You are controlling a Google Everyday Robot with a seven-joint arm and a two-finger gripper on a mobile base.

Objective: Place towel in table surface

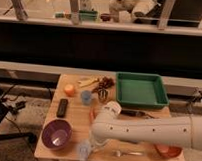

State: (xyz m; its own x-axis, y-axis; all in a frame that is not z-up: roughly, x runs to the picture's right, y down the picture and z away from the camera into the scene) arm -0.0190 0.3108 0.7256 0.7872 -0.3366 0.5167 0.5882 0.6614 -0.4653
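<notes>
A pale blue-grey towel (83, 149) hangs bunched at the table's front edge, right of the purple bowl (56, 133). My gripper (90, 143) is at the end of the white arm (143, 129), which reaches in from the right across the front of the wooden table (73, 121). The gripper sits right at the top of the towel. The arm's wrist hides how it meets the cloth.
A black remote (62, 107), an orange fruit (69, 89), a blue cup (86, 97) and a metal cup (102, 97) stand mid-table. A green tray (140, 89) is at the back right. An orange bowl (168, 150) and a utensil (127, 153) lie front right.
</notes>
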